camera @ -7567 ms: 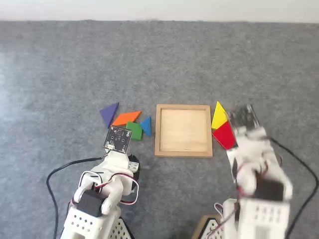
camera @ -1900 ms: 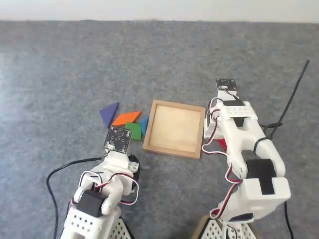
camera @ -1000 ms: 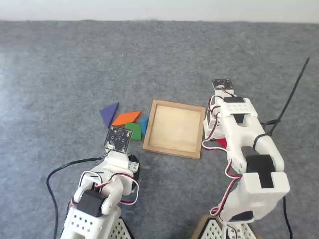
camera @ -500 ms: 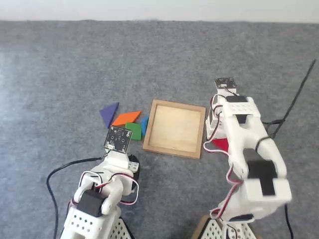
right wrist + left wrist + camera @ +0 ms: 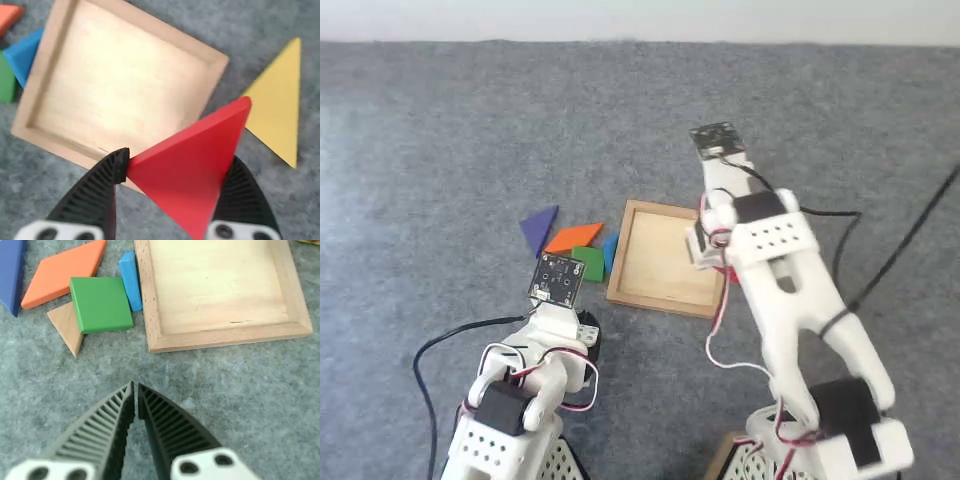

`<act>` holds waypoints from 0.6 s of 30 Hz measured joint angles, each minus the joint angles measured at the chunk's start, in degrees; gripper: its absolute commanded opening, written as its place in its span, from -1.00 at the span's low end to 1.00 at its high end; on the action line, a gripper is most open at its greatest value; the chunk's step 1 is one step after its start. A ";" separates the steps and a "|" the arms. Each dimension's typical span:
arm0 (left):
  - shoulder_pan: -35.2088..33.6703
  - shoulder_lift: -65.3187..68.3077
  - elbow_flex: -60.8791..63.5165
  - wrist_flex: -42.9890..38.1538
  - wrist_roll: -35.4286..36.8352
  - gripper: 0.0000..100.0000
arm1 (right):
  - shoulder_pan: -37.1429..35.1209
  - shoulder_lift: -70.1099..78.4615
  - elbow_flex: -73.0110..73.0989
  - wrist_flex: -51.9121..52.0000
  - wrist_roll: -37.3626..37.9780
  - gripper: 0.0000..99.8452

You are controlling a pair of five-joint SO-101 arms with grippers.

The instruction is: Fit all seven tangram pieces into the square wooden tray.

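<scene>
0 of the 7 pieces sit in the tray [image 5: 658,255]; its wooden floor is bare. The right claw [image 5: 175,165] pinches the red triangle [image 5: 200,145] by its edges and holds it above the tray's right rim, so this looks like the 1st placement, with 6 more to follow.

The yellow triangle [image 5: 277,117] lies flat on the grey worktop [image 5: 440,130], just off a tray corner on the right arm's side. The other 5 cluster left of the tray:
- a dark blue triangle [image 5: 539,229]
- an orange parallelogram [image 5: 572,238]
- a green square [image 5: 588,263]
- a light blue triangle [image 5: 611,252], against the tray's left wall
- a plain wood triangle [image 5: 67,327], partly under the green square

That overlap and the tight packing may hinder clean grasps. The left claw [image 5: 136,390], pressed together and holding nothing, hangs over the worktop near the tray's near-left corner.
</scene>
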 measured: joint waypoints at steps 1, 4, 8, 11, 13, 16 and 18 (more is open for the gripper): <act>0.00 0.00 0.00 0.00 0.00 -0.97 | -0.70 1.67 -1.14 0.00 -0.70 -0.76; 0.00 0.00 0.00 0.00 0.00 -0.97 | -3.87 8.35 -6.68 0.00 -3.69 -0.76; 0.00 0.00 0.00 0.00 0.00 -0.97 | -7.21 18.20 -15.82 0.00 -10.81 -0.76; 0.00 0.00 0.00 0.00 0.00 -0.97 | -8.70 26.29 -23.47 0.35 -14.07 -0.76; 0.00 0.00 0.00 0.00 0.00 -0.97 | -9.41 31.12 -28.31 0.97 -14.07 -0.76; 0.00 0.00 0.00 0.00 0.00 -0.97 | -8.97 37.36 -34.73 2.29 -8.35 -0.76; 0.00 0.00 0.00 0.00 0.00 -0.97 | -8.97 40.44 -38.51 5.27 0.88 -0.76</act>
